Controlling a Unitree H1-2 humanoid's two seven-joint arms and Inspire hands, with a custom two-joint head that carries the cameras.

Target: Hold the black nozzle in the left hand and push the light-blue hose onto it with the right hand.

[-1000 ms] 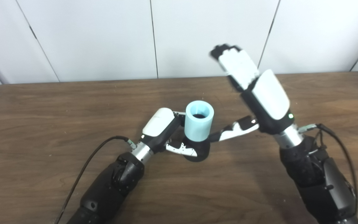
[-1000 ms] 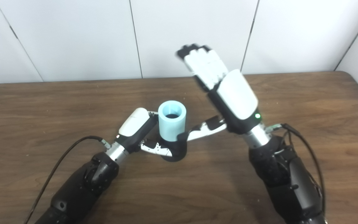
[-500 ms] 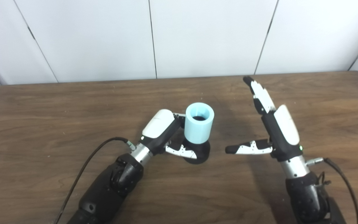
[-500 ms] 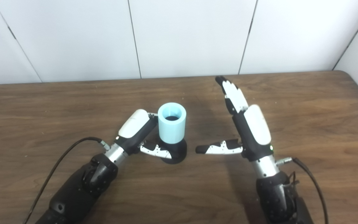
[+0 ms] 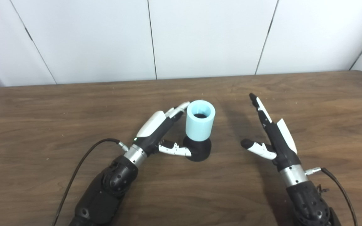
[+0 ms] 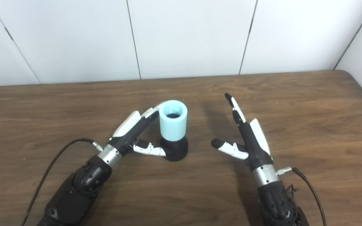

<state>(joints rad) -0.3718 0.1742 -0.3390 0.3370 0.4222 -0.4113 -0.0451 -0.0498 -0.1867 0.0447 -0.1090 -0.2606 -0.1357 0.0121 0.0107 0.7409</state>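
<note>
1. Standing upright near the middle of the brown wood-grain table [image 5: 42, 103]: short light-blue cylindrical hose [image 5: 200, 124], seated on the flared black nozzle [image 5: 197, 149] beneath it, open bore facing up.
2. Resting just left of the pair: left hand [image 5: 159, 130], fingers [image 5: 177, 110] stretched out alongside the hose's upper wall and spread from the thumb, which reaches to the nozzle's base; touching or merely beside, cannot tell. Loosened, clasping nothing.
3. Hovering well apart on the other side: right hand [image 6: 247, 136], edge-on, fingers straight and pointing away, thumb splayed toward the hose. Wide and empty.
4. Judging the job: hose already down over the nozzle, so apparently finished or nearly so; depth of seating hidden inside the sleeve.
5. Judging the handling: hose likely light, thick-walled and fairly stiff, keeping its round mouth with no sag; smooth skin probably a little slippery. Nozzle looks denser, with a broad foot giving a steady stance.
6. Taking hold, if needed: nozzle around its flared base, hose around mid-wall, pressing straight down to avoid tipping the stack.
</note>
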